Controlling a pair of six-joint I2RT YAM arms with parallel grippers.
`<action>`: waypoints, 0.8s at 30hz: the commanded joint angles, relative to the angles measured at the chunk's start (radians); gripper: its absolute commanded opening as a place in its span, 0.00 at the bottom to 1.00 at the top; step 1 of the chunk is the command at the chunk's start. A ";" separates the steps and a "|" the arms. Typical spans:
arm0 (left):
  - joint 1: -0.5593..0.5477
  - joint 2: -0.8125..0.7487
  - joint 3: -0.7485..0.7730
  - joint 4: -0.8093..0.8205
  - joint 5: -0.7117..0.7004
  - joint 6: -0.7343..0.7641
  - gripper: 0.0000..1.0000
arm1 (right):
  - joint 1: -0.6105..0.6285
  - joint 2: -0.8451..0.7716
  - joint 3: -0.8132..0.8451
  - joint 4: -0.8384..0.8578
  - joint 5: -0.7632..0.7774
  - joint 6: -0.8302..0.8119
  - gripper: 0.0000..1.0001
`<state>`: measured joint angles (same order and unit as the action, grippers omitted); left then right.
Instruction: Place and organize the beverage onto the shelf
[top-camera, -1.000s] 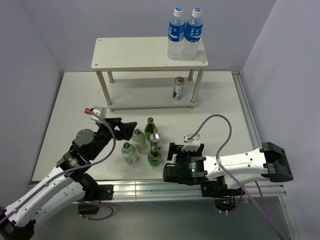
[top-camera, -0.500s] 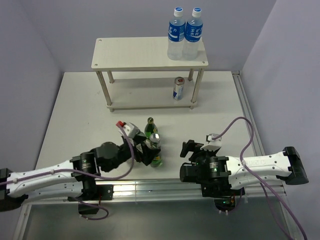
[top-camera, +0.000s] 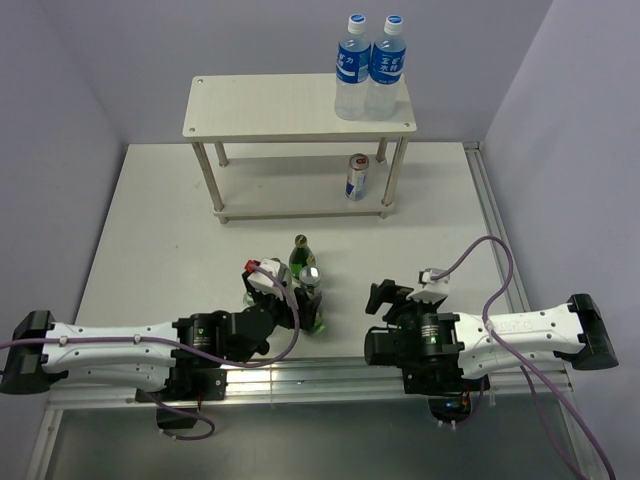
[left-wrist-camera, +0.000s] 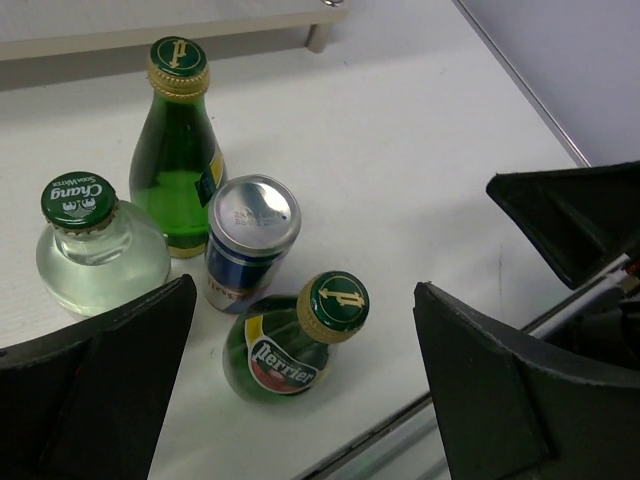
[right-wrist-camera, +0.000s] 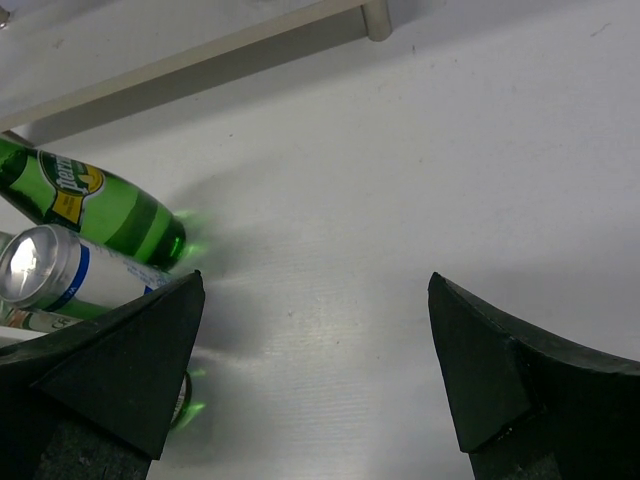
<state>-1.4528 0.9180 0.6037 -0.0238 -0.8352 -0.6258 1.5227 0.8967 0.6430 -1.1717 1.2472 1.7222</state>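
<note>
The shelf (top-camera: 270, 106) stands at the back, with one blue-silver can (top-camera: 357, 177) on its lower board. A cluster of drinks stands near the front: a dark-green bottle (left-wrist-camera: 177, 150), a clear bottle with a green cap (left-wrist-camera: 88, 250), a can (left-wrist-camera: 250, 240) and a nearer dark-green Perrier bottle (left-wrist-camera: 295, 345). My left gripper (left-wrist-camera: 305, 300) is open, with one jaw on each side of the Perrier bottle and not touching it. My right gripper (right-wrist-camera: 315, 290) is open and empty over bare table, right of the cluster. The second clear bottle is hidden.
Two tall water bottles with blue caps (top-camera: 368, 70) stand on the right end of the shelf's top board. The table's metal front rail (top-camera: 300, 378) runs close behind both grippers. My left arm (top-camera: 120, 345) lies low along the front left.
My left gripper swung right and down from the cluster's left to straddle the near green bottle. My right gripper drew back to the right, away from the cluster.
</note>
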 joint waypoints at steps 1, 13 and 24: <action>-0.009 0.036 -0.015 0.094 -0.081 -0.017 0.97 | 0.005 -0.008 -0.017 -0.009 0.060 0.059 1.00; -0.009 0.174 0.025 0.147 -0.127 -0.026 0.72 | 0.007 0.011 -0.017 -0.025 0.064 0.085 1.00; -0.008 0.229 0.057 0.130 -0.157 -0.040 0.10 | 0.005 0.007 -0.029 -0.014 0.066 0.085 1.00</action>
<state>-1.4548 1.1278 0.6132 0.0982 -0.9749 -0.6373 1.5227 0.9073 0.6258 -1.1759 1.2495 1.7588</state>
